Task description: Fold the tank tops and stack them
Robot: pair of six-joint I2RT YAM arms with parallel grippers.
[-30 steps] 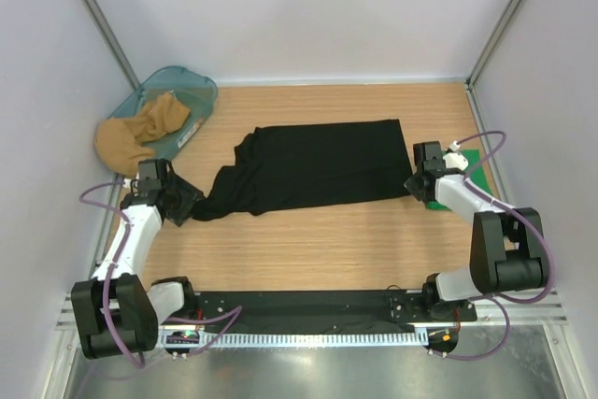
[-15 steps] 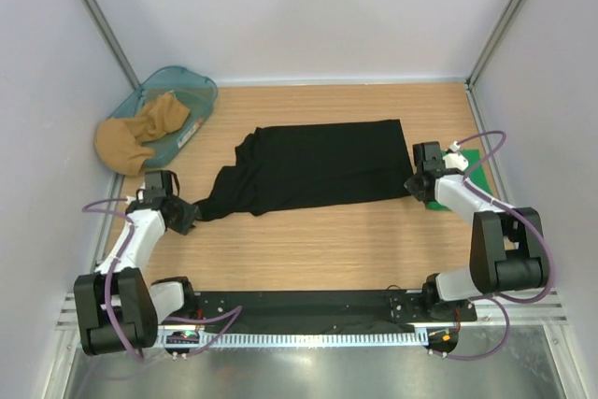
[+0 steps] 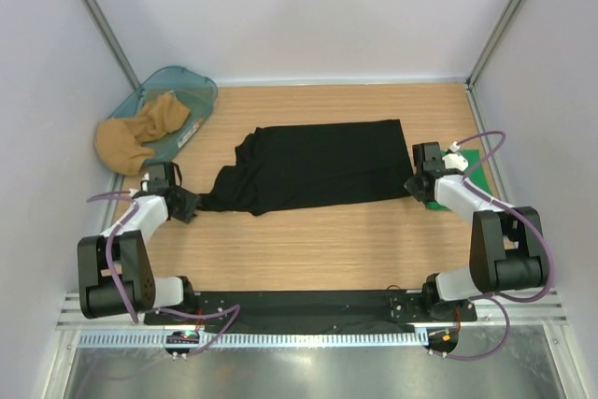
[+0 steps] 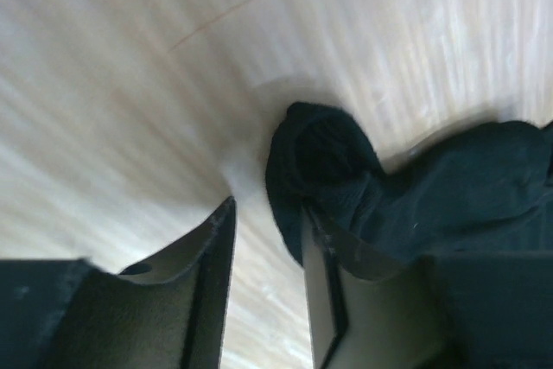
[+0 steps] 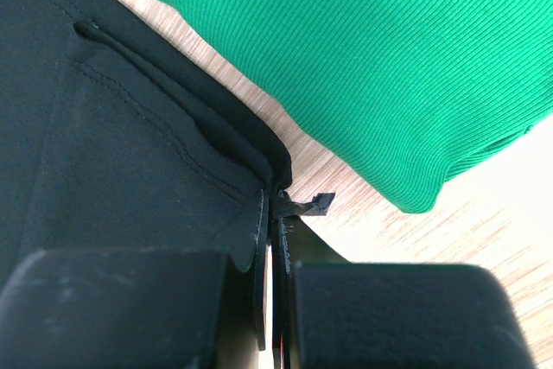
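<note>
Tank tops update: over the last second the left arm dropped down toward the table. The left pincer (image 3: pixel 190 203) narrowed from wide to about half open at the bunched left tip of the black tank top (image 3: pixel 318 165). In the wrist view there's bare table (image 3: pixel 308 240) between its fingers and the cloth sits right at the tips, so I'd say it's lining up a pinch and isn't holding yet. The right pincer (image 3: pixel 418 184) is clamped on the black top's right corner.

The black one lies across the middle of the frame, flat on the right and rumpled to a point on the left. The green tank top (image 3: pixel 478 163) lies at the right edge, just beside that corner. No stack yet.
</note>
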